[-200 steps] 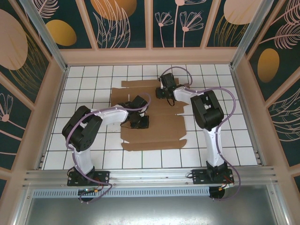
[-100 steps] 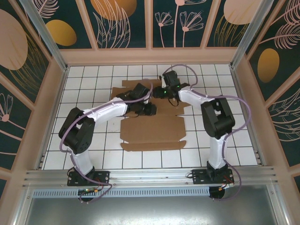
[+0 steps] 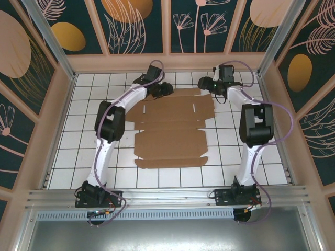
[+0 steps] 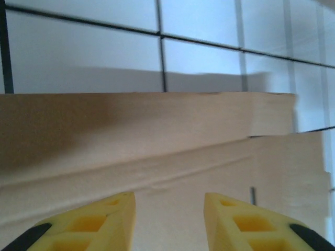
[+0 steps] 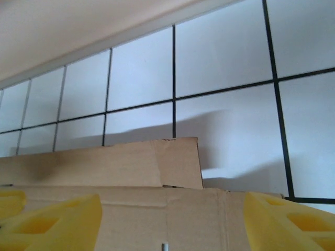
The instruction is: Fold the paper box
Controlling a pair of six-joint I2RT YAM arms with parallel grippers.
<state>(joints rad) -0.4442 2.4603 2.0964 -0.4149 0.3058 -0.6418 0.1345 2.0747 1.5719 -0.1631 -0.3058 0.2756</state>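
Swung to far edge of creased brown paper box (image 3: 170,133), left fingers (image 4: 94,225) part-open, right fingers (image 5: 57,222) wide

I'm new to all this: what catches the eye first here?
A flat, unfolded brown paper box lies on the white tiled table. The left end effector and the right end effector reach its far edge, near opposite corners, yellow fingers parted.

The box (image 3: 170,133) is plain brown, with no print. The bench (image 3: 84,157) is white tile with a black grid. The arms (image 3: 107,151) are white with black joints. The left gripper (image 4: 170,212) and right gripper (image 5: 172,219) have yellow fingers. The walls (image 3: 136,31) are dark teal, with peach flowers and orange ovals.
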